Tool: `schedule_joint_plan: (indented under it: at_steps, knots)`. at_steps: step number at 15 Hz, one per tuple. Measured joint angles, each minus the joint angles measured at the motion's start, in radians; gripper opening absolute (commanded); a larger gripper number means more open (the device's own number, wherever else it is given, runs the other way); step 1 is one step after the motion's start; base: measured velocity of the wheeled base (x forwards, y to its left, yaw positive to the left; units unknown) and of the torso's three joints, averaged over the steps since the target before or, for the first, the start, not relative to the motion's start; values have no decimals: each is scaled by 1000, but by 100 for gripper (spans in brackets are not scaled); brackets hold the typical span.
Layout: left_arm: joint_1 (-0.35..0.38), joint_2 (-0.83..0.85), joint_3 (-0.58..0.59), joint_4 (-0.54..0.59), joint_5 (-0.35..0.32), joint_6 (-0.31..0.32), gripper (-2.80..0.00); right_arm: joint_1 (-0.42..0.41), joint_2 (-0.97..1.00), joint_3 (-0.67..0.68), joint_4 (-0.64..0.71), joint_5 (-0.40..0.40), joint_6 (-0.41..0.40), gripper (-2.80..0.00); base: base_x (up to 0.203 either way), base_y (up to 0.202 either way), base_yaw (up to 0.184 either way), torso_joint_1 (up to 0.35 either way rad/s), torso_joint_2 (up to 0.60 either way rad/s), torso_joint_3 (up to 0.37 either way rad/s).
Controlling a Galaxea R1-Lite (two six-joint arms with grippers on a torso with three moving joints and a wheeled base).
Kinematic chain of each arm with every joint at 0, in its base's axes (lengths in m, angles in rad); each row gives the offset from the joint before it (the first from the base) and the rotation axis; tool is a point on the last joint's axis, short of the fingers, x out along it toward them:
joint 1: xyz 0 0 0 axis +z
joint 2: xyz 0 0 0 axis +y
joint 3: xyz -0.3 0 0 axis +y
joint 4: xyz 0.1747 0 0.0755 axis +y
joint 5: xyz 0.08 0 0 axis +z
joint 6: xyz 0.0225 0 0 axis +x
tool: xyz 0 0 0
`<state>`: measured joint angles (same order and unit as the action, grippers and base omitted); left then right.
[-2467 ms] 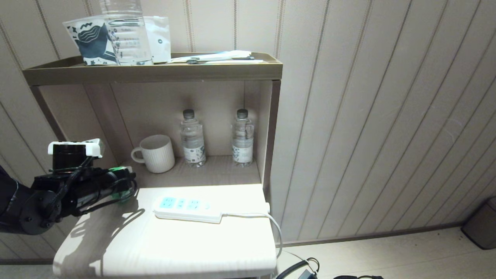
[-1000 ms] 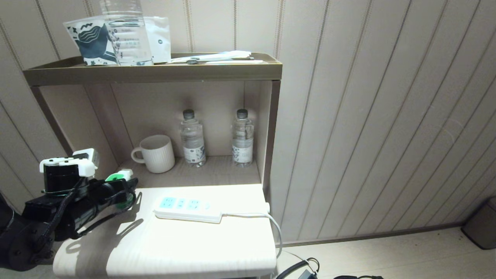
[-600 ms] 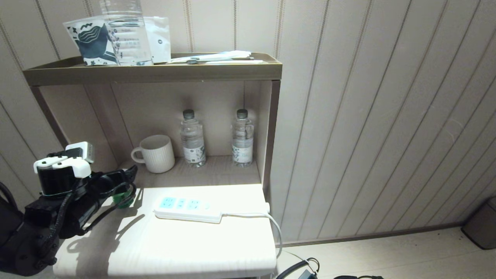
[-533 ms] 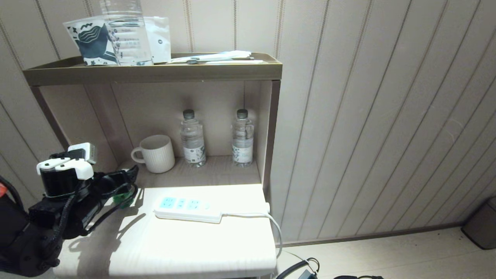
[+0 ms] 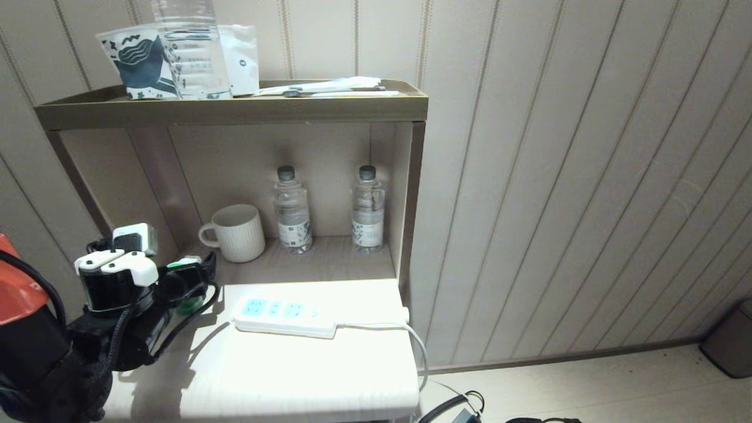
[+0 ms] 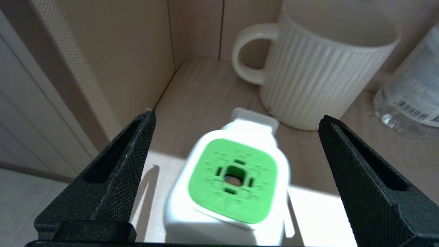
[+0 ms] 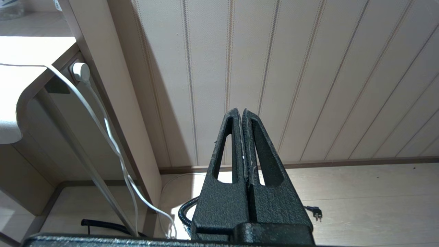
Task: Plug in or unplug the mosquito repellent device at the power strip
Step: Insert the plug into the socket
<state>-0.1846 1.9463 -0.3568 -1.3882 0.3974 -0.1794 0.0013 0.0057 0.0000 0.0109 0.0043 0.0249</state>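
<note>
With the left gripper spread wide and empty around it, the mosquito repellent device near the table's left rear corner looks light, rigid and smooth: grip the white head's flat sides.

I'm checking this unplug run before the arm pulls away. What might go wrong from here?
1. The open left gripper straddles the upright mosquito repellent device without touching it; a sideways retreat could let a finger tip it over.
2. The white ribbed mug stands close behind the device, so a nudge forward could push the device against it.
3. The device sits near the table's left edge, apart from the power strip; a knock could send it off.
</note>
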Motion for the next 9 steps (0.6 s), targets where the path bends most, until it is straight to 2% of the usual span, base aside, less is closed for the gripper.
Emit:
schedule_joint_plan:
  at_steps: [4,6,9]
  knots:
    - [-11,24,5,-61,19,0,0,0,0,0,0,0,0,-280,0,0,0,0,0,0]
    - [-12,53,23,-127,47,0,0,0,0,0,0,0,0,-280,0,0,0,0,0,0]
    - [-8,96,42,-134,70,0,0,0,0,0,0,0,0,-280,0,0,0,0,0,0]
